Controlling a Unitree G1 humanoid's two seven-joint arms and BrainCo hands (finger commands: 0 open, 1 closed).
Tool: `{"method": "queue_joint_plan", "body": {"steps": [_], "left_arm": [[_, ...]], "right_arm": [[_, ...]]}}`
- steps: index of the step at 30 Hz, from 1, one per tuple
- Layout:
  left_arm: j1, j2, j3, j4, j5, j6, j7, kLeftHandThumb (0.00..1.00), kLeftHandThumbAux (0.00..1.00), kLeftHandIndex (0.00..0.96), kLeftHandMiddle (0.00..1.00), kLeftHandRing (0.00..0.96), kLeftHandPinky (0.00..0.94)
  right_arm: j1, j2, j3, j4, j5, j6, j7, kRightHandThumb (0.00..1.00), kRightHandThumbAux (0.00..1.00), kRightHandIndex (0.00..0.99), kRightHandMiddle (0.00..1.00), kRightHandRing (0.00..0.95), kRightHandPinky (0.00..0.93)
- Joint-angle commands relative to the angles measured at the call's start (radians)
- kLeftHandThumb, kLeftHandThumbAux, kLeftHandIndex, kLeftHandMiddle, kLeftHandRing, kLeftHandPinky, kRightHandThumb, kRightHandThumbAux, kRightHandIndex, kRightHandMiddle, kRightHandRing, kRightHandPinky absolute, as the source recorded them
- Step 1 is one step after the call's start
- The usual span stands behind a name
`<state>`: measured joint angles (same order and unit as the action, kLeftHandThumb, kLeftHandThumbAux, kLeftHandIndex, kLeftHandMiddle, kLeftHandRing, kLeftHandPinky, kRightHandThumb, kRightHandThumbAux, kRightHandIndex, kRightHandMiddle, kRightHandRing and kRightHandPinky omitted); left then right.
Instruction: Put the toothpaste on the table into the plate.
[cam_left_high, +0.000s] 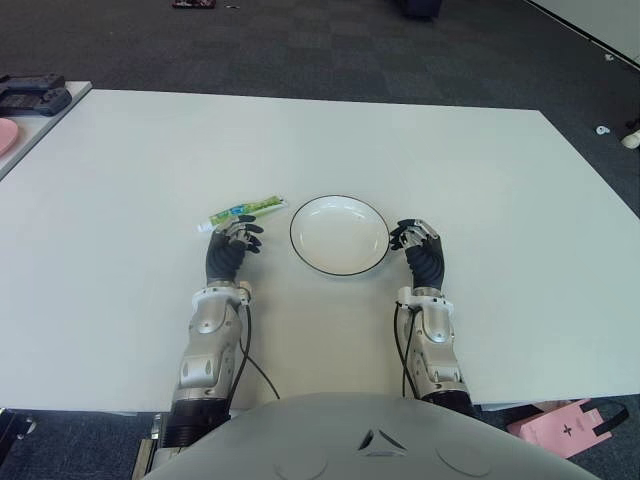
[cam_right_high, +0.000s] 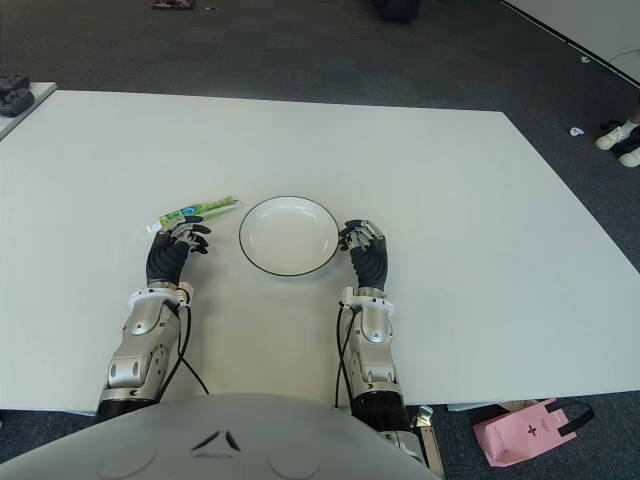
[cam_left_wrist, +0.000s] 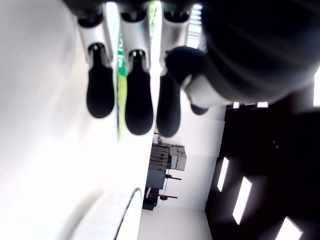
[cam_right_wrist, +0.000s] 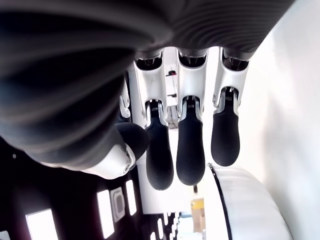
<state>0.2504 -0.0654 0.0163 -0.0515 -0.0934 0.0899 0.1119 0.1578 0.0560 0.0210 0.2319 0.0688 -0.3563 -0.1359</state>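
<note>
Left eye view: we've got the toothpaste (cam_left_high: 246, 211) lying flat on the worktop (cam_left_high: 480, 170), mid-area, well in from every edge, just left of the plate (cam_left_high: 339, 235), not touching it. Our left hand (cam_left_high: 233, 243) sits on the near side of the tube, fingers (cam_left_wrist: 138, 100) relaxed and loosely extended, gripping nothing; the tube shows btwn them in the left wrist view. Our right hand (cam_left_high: 417, 243) is at the plate's right rim, its fingers (cam_right_wrist: 190, 150) also loose, empty. Plate's empty, upright, approx. centred btwn both hands.
</note>
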Motion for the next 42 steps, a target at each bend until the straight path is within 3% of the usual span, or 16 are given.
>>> {"method": "queue_joint_plan", "body": {"steps": [1,16,25,31,35,42], "left_arm": [[0.027,-0.014,-0.001,0.039,0.013,0.045,0.012,0.832,0.681,0.391,0.516,0.623,0.599],[0.031,0.008,-0.003,0.040,0.011,-0.070,-0.042,0.833,0.681,0.395,0.501,0.603,0.580],[0.059,0.071,-0.027,-0.003,0.131,-0.258,-0.047,0.830,0.683,0.389,0.502,0.603,0.580],[0.030,0.143,-0.021,-0.009,0.286,-0.386,0.007,0.828,0.684,0.389,0.498,0.595,0.570],[-0.004,0.189,-0.018,-0.056,0.442,-0.380,0.066,0.827,0.686,0.383,0.503,0.604,0.570],[-0.040,0.253,-0.017,-0.057,0.587,-0.412,0.138,0.826,0.687,0.376,0.519,0.630,0.603]], "right_arm": [[0.074,0.031,-0.021,0.107,0.004,0.022,-0.006,0.706,0.727,0.432,0.570,0.571,0.573],[0.072,0.034,-0.019,0.109,-0.003,0.024,-0.012,0.705,0.727,0.432,0.571,0.573,0.573],[0.069,0.040,-0.019,0.110,-0.003,0.028,-0.022,0.705,0.727,0.432,0.573,0.573,0.578],[0.071,0.043,-0.016,0.102,-0.008,0.042,-0.033,0.705,0.727,0.431,0.572,0.574,0.577],[0.071,0.045,-0.015,0.101,-0.005,0.044,-0.034,0.705,0.728,0.431,0.568,0.570,0.573],[0.071,0.047,-0.015,0.096,-0.003,0.055,-0.039,0.705,0.728,0.431,0.566,0.569,0.571]]}}
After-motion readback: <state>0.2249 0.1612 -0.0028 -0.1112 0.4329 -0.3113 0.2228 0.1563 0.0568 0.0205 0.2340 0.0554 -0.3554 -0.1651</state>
